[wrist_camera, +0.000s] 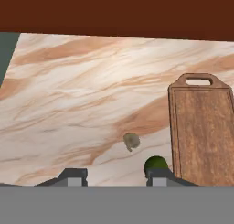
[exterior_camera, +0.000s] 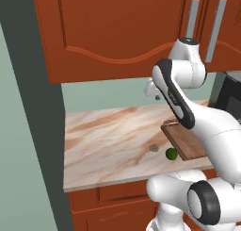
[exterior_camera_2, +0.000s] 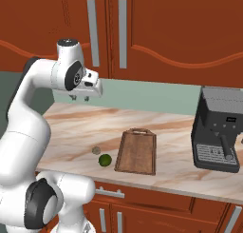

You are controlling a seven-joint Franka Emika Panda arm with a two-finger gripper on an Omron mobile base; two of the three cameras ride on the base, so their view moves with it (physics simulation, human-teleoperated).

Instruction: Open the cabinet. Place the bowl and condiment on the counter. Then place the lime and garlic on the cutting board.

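The tool (exterior_camera_2: 79,98) hung in the air well above the marble-look bench (exterior_camera_2: 71,127), below the wall cabinet (exterior_camera_2: 156,32), pointing down. In the hand view its two dark fingertips (wrist_camera: 73,176) stood partly apart with nothing between them; it gripped nothing.

The reddish-brown cabinet had its arched doors closed, the long grey bar handles (exterior_camera_2: 122,33) side by side at the meeting edges. With the doors shut, I could not tell where the bowl and the condiment were.

The lime (exterior_camera_2: 105,160), a small dark green ball, sat on the bench near its front edge, just beside the long left side of the cutting board (exterior_camera_2: 137,152) but not on it. The garlic (exterior_camera_2: 96,150), a grey-beige lump, lay on the bench near the lime, slightly farther back and to its left, also off the board; the two appeared apart.

The brown wooden cutting board lay flat on the bench with its thin loop handle toward the back wall. In the left base view the arm covered part of the board (exterior_camera: 186,141), while the lime (exterior_camera: 171,153) and garlic (exterior_camera: 154,148) showed just left of it.

A dark coffee machine (exterior_camera_2: 219,130) stood on the bench to the right, well apart from the board.
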